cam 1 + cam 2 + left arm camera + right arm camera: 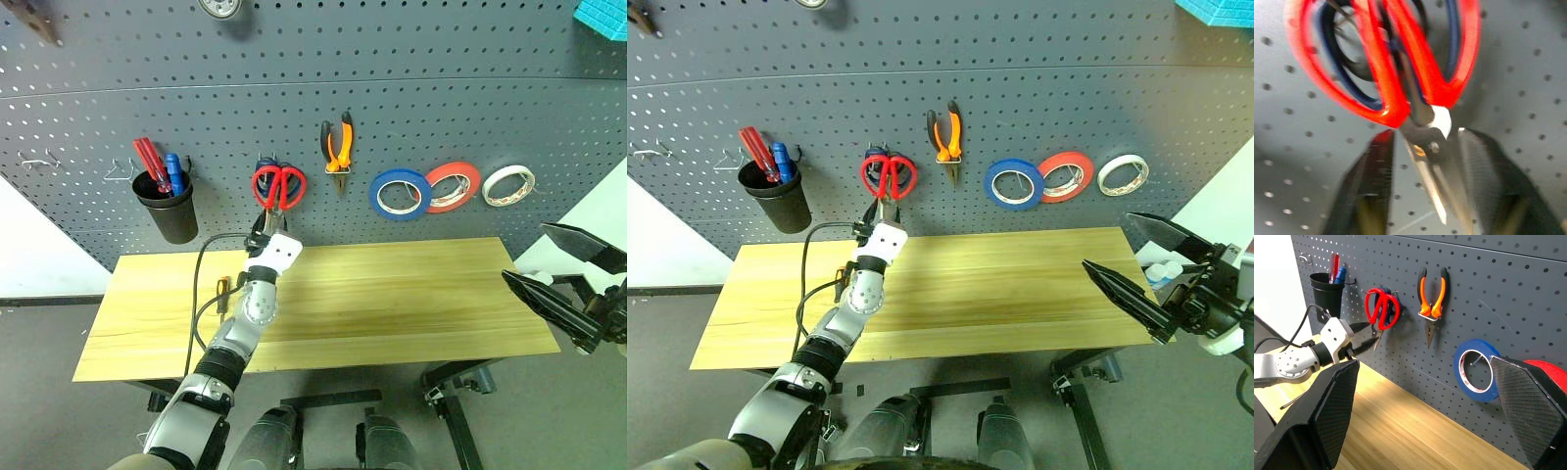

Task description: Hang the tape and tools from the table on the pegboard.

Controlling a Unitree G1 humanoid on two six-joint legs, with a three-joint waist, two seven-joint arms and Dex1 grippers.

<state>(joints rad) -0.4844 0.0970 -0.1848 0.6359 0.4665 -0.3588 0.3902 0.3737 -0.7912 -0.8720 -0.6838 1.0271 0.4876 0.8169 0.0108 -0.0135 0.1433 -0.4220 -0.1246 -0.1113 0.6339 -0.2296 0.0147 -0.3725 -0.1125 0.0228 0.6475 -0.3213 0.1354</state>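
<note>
Red-handled steel scissors (279, 186) hang on the dark grey perforated pegboard (411, 88); the left gripper's (262, 224) jaws stand parted around the blades, while the right gripper's (1136, 262) jaws gape wide, empty.

No text, label, brand or number can be read anywhere. The tape rolls' inner cores may carry print, but it is too small to tell.

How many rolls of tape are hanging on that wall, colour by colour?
blue roll: 1
red roll: 1
white roll: 1
Total: 3, all hanging on the pegboard
</note>
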